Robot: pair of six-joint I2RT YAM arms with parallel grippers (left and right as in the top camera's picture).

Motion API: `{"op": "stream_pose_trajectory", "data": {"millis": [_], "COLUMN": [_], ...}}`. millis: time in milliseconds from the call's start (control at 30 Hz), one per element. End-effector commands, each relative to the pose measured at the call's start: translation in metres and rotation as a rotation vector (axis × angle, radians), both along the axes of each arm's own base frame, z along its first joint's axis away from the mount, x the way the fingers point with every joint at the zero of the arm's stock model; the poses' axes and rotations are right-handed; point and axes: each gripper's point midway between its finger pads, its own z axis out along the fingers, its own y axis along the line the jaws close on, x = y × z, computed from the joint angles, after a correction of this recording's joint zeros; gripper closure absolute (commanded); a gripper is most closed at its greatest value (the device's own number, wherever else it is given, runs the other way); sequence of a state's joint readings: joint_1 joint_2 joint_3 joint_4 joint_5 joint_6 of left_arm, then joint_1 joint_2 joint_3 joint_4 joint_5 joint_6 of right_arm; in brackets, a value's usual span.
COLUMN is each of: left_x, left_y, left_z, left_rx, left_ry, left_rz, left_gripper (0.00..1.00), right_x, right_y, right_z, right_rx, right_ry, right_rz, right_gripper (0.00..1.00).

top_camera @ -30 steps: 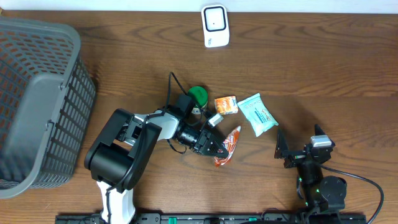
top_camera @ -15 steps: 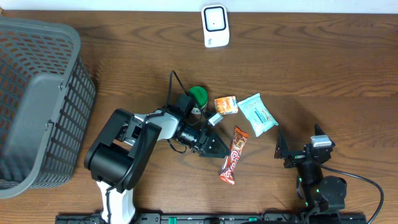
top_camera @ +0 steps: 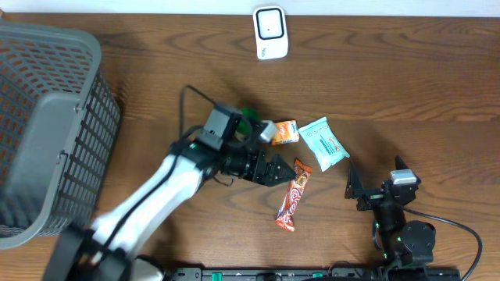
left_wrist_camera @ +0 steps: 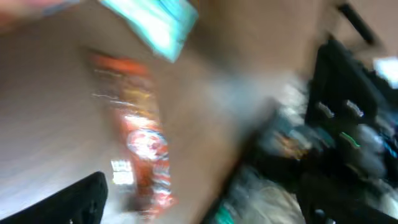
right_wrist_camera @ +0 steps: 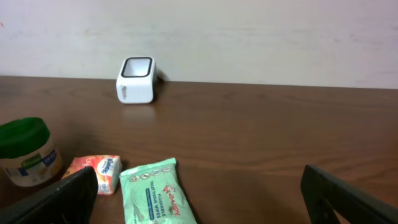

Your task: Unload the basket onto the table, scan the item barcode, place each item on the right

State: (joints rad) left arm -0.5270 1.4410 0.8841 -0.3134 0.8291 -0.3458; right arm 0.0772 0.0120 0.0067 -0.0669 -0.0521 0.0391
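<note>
The desk (top_camera: 406,86) carries the snack bar (top_camera: 292,195) lying loose, so I judge the left gripper has just released it. Next calls for the left arm to withdraw, leaving the bar on the desk and the scanner (top_camera: 270,33) at 12 o'clock. The left gripper (top_camera: 278,169) has its fingers spread and empty, with the bar at their 5 o'clock. The right gripper (top_camera: 375,186) is spread and empty too.

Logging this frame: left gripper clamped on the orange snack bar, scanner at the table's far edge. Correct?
No: the overhead view shows the left gripper open, the orange snack bar lying released on the table beside it. The scanner does stand at the far edge.
</note>
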Motion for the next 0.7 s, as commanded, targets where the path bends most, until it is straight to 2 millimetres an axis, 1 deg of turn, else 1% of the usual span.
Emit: {"op": "stream_pose_trajectory", "data": {"millis": [0, 67, 133, 167, 267, 333, 367, 433, 500, 533, 600, 667], "left_x": [0.071, 0.086, 0.091, 0.089, 0.074, 0.070, 0.071, 0.074, 0.078, 0.082, 0.101, 0.125], "left_y": [0.096, 0.149, 0.191, 0.215, 0.270, 0.284, 0.286, 0.289, 0.292, 0.291, 0.281, 0.259], "left_z": [0.008, 0.038, 0.070, 0.090, 0.139, 0.155, 0.158, 0.160, 0.162, 0.163, 0.174, 0.194], "left_rx": [0.413, 0.522, 0.587, 0.614, 0.618, 0.575, 0.559, 0.554, 0.592, 0.615, 0.657, 0.652], "left_ry": [-0.262, -0.400, -0.526, -0.594, -0.745, -0.786, -0.790, -0.791, -0.805, -0.818, -0.889, -1.033], "left_rz": [0.640, 0.924, 1.145, 1.288, 1.687, 1.821, 1.841, 1.854, 1.824, 1.783, 1.613, 1.367], "left_gripper": [0.02, 0.02, 0.02, 0.02, 0.02, 0.02, 0.02, 0.02, 0.02, 0.03, 0.02, 0.02], "right_x": [0.000, 0.000, 0.000, 0.000, 0.000, 0.000, 0.000, 0.000, 0.000, 0.000, 0.001, 0.000], "right_y": [-0.001, -0.001, -0.001, -0.001, -0.001, -0.001, -0.001, -0.001, -0.001, -0.001, -0.005, 0.004], "right_z": [-0.001, -0.001, -0.001, -0.001, -0.001, -0.001, -0.001, -0.001, -0.001, -0.001, 0.008, 0.013], "right_rx": [-0.011, -0.011, -0.011, -0.011, -0.011, -0.011, -0.011, -0.011, -0.011, -0.011, -0.007, 0.014], "right_ry": [0.000, 0.000, -0.001, 0.000, 0.000, 0.000, 0.000, 0.000, -0.001, -0.001, -0.036, -0.052], "right_rz": [-0.004, -0.004, -0.004, -0.004, -0.004, -0.004, -0.004, -0.004, -0.004, -0.004, -0.027, 0.024], "right_gripper": [0.01, 0.01, 0.01, 0.01, 0.01, 0.01, 0.01, 0.01, 0.01, 0.01, 0.01, 0.01]}}
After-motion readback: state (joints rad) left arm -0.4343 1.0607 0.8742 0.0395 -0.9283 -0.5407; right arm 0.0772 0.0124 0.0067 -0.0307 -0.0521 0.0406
